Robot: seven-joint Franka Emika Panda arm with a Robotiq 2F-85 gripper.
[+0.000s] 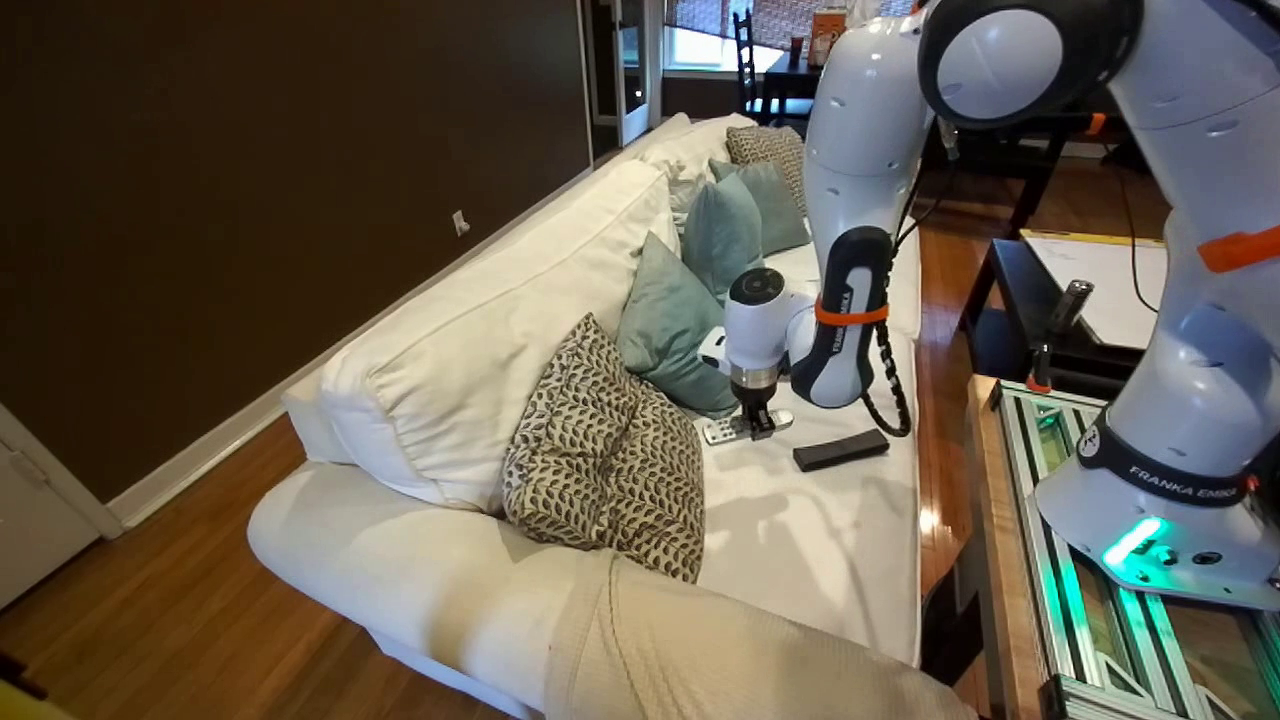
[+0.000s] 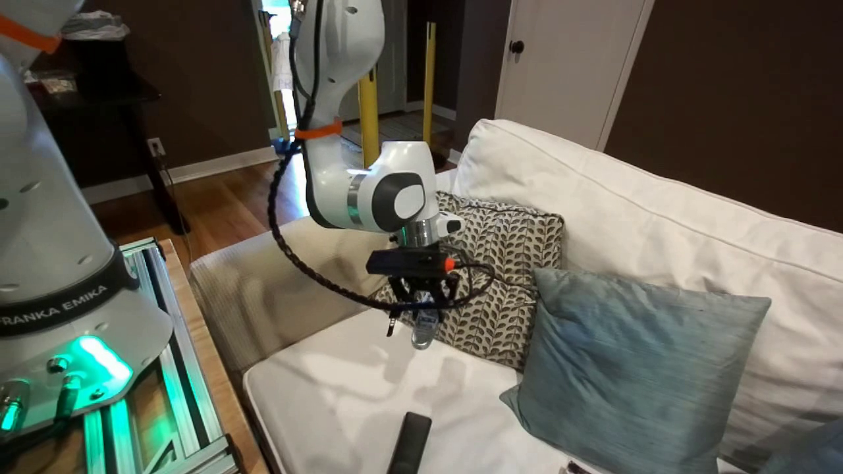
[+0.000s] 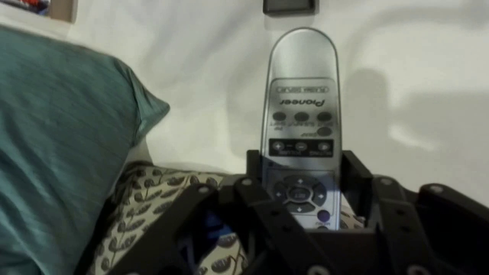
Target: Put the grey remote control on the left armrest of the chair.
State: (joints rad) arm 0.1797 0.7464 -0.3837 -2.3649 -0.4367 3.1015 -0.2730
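Note:
The grey remote control [image 3: 303, 65] is between my gripper's fingers [image 3: 301, 170] in the wrist view, with dark pads against both long sides. Its near end is hidden by the gripper. In an exterior view the remote [image 2: 425, 329] hangs tilted down from the gripper [image 2: 418, 309], apart from the seat and in front of the patterned pillow. It also shows either side of the gripper [image 1: 760, 420] in an exterior view [image 1: 725, 430]. The chair is a long cream-white sofa [image 1: 780, 550]. Its left armrest [image 1: 480, 580] [image 2: 257, 296] is the padded roll at the sofa's end, also visible behind the arm.
A black remote bar [image 1: 840, 450] lies on the seat, also seen in an exterior view [image 2: 409, 444]. A leaf-patterned pillow [image 1: 610, 460] leans between the gripper and the armrest. Teal pillows [image 2: 645, 368] stand along the back. The robot's bench [image 1: 1000, 520] flanks the seat front.

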